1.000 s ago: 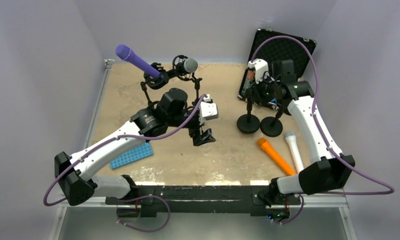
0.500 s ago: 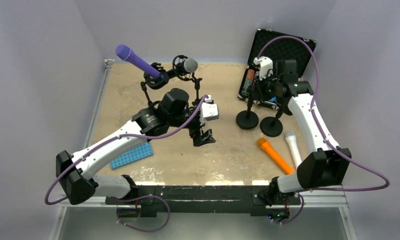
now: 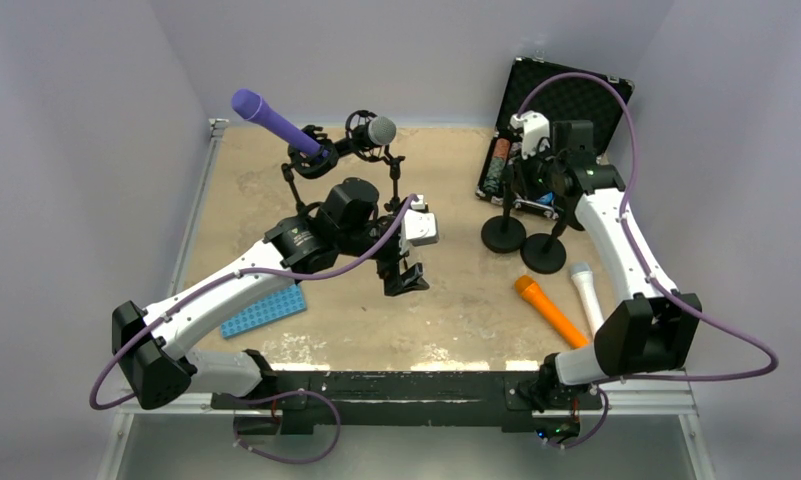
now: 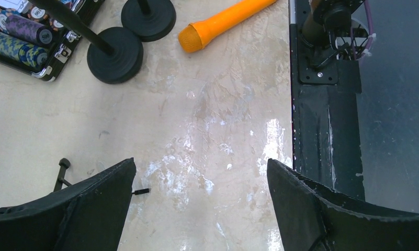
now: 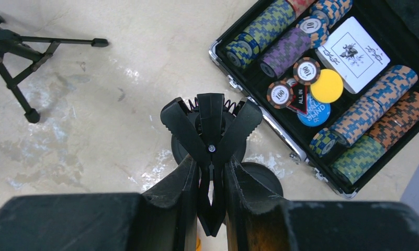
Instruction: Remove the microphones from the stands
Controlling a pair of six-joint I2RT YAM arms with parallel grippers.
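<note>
Many poker chips (image 5: 353,120) + cards (image 5: 353,47) in open case (image 3: 576,105); R gripper (image 5: 211,167) clamped on stand clip (image 5: 211,120), L gripper (image 4: 199,164) spread.

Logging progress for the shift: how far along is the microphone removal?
Done: orange microphone and white microphone lie on the table. In hand: right end effector pinches an empty stand's clip; left end effector open. Left: purple microphone and grey microphone sit in tripod stands.

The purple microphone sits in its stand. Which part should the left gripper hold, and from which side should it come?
I would hold the purple microphone at its bare shaft, between head and clip, coming from above with jaws across it. It slants up to the left, so that stretch is free.
</note>
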